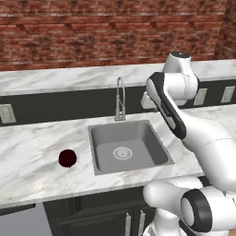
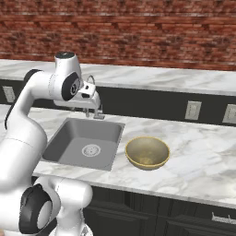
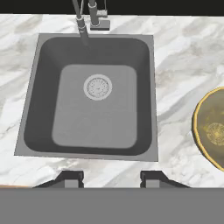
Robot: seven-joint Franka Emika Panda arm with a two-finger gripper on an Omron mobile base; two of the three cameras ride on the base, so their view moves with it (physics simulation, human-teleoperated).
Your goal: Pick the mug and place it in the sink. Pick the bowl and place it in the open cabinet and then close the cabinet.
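The dark red mug point(image 1: 67, 158) stands upright on the marble counter, left of the sink point(image 1: 138, 156). The grey sink point(image 2: 69, 138) holds nothing; its round drain shows in the hand view, sink point(image 3: 87, 127). The beige bowl point(image 2: 147, 152) sits on the counter just right of the sink and shows as the bowl point(image 3: 211, 131) at the right edge of the hand view. My gripper point(image 3: 110, 179) hangs high over the sink's front rim, pointing down, open, with nothing between its fingers. The open cabinet is out of view.
A chrome gooseneck faucet point(image 1: 120, 99) rises at the sink's back edge, close to my hand. Wall outlets point(image 2: 192, 109) sit on the dark backsplash below a marble ledge and brick wall. Black base cabinets point(image 2: 184, 216) run under the counter.
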